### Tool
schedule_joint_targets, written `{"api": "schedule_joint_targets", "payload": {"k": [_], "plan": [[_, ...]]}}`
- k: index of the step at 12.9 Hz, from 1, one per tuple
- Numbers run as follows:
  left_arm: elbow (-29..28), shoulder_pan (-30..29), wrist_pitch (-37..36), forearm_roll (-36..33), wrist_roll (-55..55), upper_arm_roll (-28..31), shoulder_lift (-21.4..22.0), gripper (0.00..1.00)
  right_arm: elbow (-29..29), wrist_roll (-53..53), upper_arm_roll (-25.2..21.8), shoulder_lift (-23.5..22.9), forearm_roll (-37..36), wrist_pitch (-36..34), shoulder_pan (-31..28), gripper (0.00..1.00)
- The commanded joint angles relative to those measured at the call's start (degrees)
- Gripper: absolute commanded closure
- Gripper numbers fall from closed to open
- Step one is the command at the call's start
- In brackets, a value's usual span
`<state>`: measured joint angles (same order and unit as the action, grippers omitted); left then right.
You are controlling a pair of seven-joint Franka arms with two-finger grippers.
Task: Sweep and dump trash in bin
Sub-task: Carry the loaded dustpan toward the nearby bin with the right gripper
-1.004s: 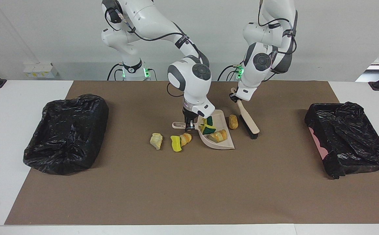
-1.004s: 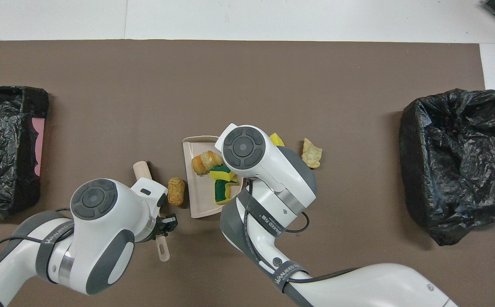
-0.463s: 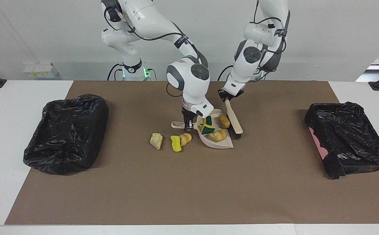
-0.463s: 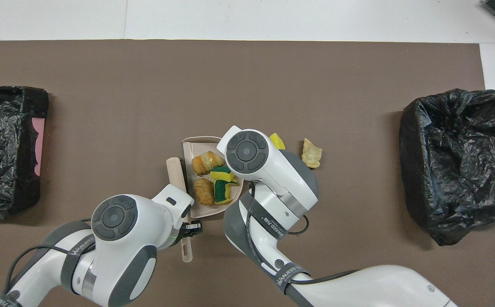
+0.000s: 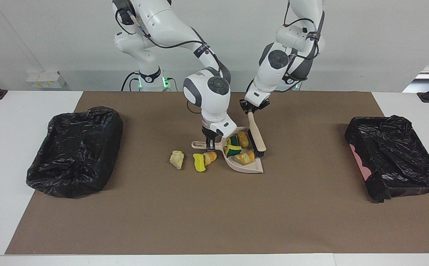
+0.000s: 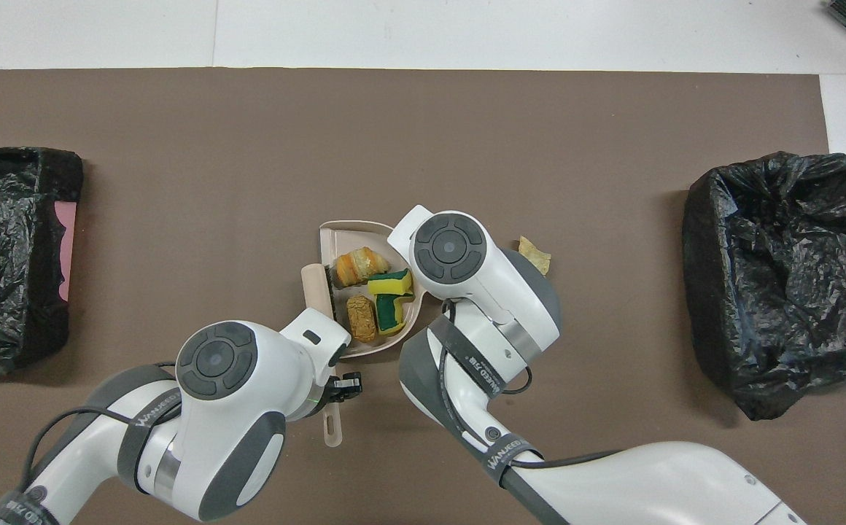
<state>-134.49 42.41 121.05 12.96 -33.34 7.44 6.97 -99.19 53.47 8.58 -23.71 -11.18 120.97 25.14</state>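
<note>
Step in hand: sweeping; the brush (image 5: pixel 256 136) head lies at the open mouth of the beige dustpan (image 5: pixel 249 168), which rests mid-desk, nearer the robots' edge.
Left pincer (image 5: pixel 250 109): clamped tight on the brush handle, over the desk just robot-side of the pan.
Right pincer (image 5: pixel 209 145): closed on the dustpan's handle, holding the pan flat on the mat.
Trash in pan (image 6: pixel 369 293): two tan bread-like chunks and yellow-green sponge bits.
Trash loose (image 5: pixel 194 160): three scraps on the mat beside the pan handle, toward the right arm's end.
Next move, as I judge it: let go of the brush and lift the pan away, leaving the loose three, then tip into a bin without spilling.
Bins (image 5: pixel 74 149): two black-lined ones, one at each end of the desk.
Surface: brown mat (image 5: pixel 214 218) over a white desk (image 5: pixel 0 147).
Room: plain pale wall; a socket strip near the corner at the right arm's end.
</note>
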Motion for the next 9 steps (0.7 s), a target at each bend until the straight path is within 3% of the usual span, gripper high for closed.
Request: {"api": "schedule_joint_targets", "payload": {"k": [1, 4, 7, 9], "plan": [[2.39, -1.10, -6.25, -1.78, -1.80, 0.47, 1.29, 1.00, -1.36, 3.74, 0.82, 2.79, 1.77, 0.41, -2.72, 1.00], [1.25, -0.14, -5.65, -2.76, -5.33, 0.04, 2.34, 1.00, -1.18, 6.72, 0.82, 5.42, 1.86, -3.62, -6.58, 1.00], [-4.01, 3.46, -5.39, -3.11, -7.18, -1.02, 6.90, 1.00, 1.09, 11.81, 0.82, 6.49, 5.73, -5.91, -11.24, 1.00], [-6.74, 4.26, -5.21, -3.20, -10.14, -4.87, 9.36, 1.00, 1.98, 15.68, 0.82, 7.01, 5.73, -6.44, -15.45, 1.00]]}}
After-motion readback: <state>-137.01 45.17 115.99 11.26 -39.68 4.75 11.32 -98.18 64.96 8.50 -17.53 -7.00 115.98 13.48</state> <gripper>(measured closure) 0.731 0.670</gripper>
